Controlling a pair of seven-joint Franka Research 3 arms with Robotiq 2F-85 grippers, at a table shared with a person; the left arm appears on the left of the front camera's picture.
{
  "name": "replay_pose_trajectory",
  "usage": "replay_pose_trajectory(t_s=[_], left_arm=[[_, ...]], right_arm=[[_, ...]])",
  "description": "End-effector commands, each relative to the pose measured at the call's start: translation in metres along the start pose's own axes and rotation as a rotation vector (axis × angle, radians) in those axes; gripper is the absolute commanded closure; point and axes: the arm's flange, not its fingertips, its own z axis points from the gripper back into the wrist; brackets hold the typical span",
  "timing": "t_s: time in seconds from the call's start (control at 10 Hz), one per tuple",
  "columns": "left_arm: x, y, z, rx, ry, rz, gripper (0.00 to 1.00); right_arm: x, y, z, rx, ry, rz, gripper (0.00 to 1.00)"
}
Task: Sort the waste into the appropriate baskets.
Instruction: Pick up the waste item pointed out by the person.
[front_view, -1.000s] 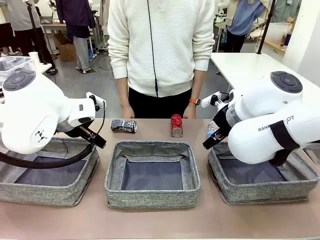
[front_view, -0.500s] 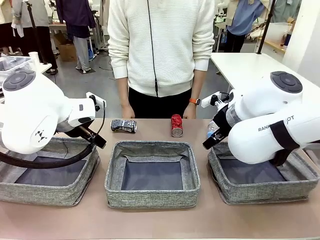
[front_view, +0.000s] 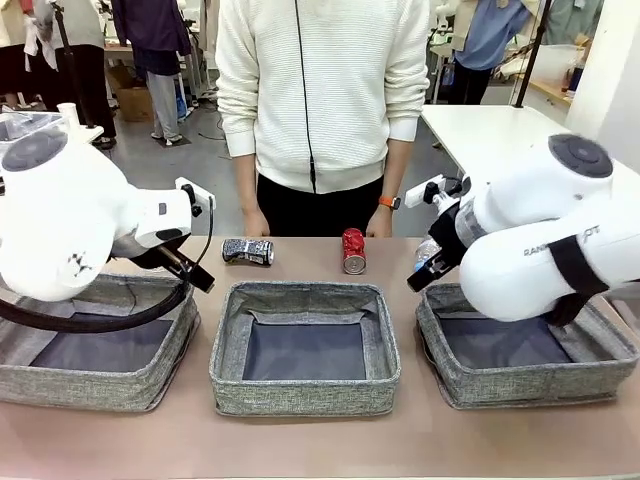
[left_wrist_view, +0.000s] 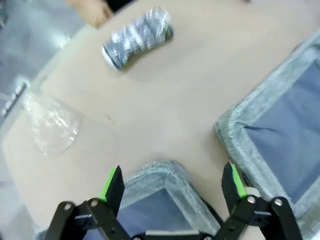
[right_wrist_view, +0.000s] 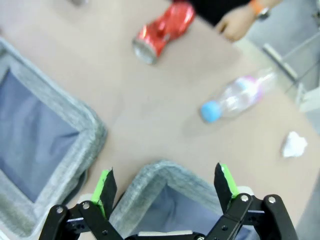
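A crushed black-silver can and a red soda can lie on the table beyond the middle basket, near the person's hands. My left gripper hangs open and empty over the far corner of the left basket. From there the crushed can lies ahead and a clear crumpled container off to the side. My right gripper is open and empty above the rim of the right basket. Ahead of it lie the red can, a clear bottle with a blue cap and a white paper ball.
Three grey baskets stand in a row along the near side: left, middle and right. A person in a white sweater stands at the far edge, with one hand and the other hand resting by the cans.
Both arms have shifted slightly upward. The cans, baskets and the person's hands have stayed where they were.
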Motion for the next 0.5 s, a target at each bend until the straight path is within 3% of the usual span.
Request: replay_pose_trajectory(t_s=[0.0,0.1,0.2,0.3,0.4], left_arm=[[-0.003,0.021,0.137,0.018,-0.123,-0.104,0.00],[-0.024,0.025,0.190,0.027,-0.180,-0.098,0.00],[-0.048,0.032,0.205,0.115,-0.126,-0.012,0.00],[0.018,0.016,0.123,0.032,-0.128,-0.078,0.00],[0.018,0.016,0.123,0.032,-0.128,-0.078,0.00]], right_arm=[[-0.016,-0.001,0.140,-0.048,-0.151,0.049,0.00],[-0.043,0.007,0.183,-0.085,-0.174,0.048,0.00],[-0.070,0.010,0.197,-0.119,-0.113,-0.049,0.00],[0.026,-0.008,0.120,-0.061,-0.147,0.011,0.00],[0.019,-0.009,0.176,-0.084,-0.167,-0.004,0.00]])
